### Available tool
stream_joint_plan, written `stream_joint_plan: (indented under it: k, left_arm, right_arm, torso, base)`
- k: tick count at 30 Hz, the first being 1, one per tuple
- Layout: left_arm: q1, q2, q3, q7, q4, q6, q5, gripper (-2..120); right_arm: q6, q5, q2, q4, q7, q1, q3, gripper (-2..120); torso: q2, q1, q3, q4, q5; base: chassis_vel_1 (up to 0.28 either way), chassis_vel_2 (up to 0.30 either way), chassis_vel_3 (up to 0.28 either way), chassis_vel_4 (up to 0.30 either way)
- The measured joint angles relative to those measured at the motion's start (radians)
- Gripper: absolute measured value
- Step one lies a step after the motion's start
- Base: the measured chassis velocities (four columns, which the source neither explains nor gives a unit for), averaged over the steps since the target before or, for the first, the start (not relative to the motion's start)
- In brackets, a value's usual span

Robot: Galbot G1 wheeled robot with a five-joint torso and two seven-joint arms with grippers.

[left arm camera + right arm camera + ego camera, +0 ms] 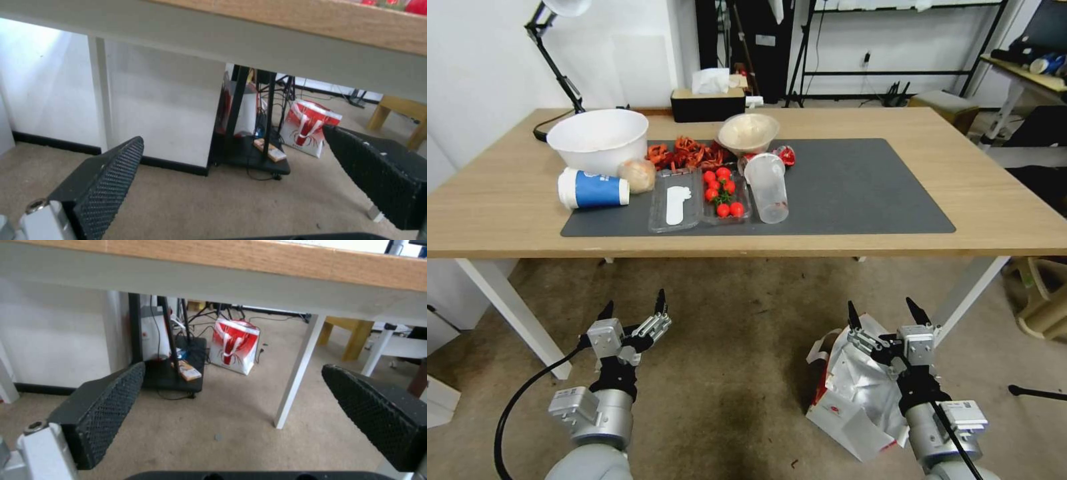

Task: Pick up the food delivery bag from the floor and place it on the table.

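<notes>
The food delivery bag (pixel 854 393), white with a red side and crumpled silver foil lining, lies on the floor (pixel 734 360) at my lower right, just short of the table's right leg. My right gripper (pixel 882 308) hovers over the bag's top, open and holding nothing; its textured pads (pixel 106 406) stand wide apart. My left gripper (pixel 634 303) is also open and hangs over bare carpet on the left, with its pads (pixel 111 180) spread. The table (pixel 507 200), light wood with a dark grey mat (pixel 860 187), stands right in front of me.
The mat's left half holds a white bowl (pixel 598 139), a blue cup on its side (pixel 592 189), tomatoes (pixel 722 193), a plastic cup (pixel 767 188) and trays. White table legs (pixel 507 307) flank the carpet. A red-and-white shopping bag (pixel 233 346) stands far beyond the table.
</notes>
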Motion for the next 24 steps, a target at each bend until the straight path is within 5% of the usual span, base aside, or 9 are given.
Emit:
stream_joint_plan:
  k: [24]
  left_arm:
    - [0.0,-0.003,0.006,0.0,0.002,-0.005,0.004,100]
  right_arm:
    - [0.0,-0.004,0.0,0.0,-0.003,0.0,0.0,100]
  torso:
    - [-0.097,-0.035,-0.061,0.0,0.0]
  base:
    - [0.0,0.0,0.0,0.0]
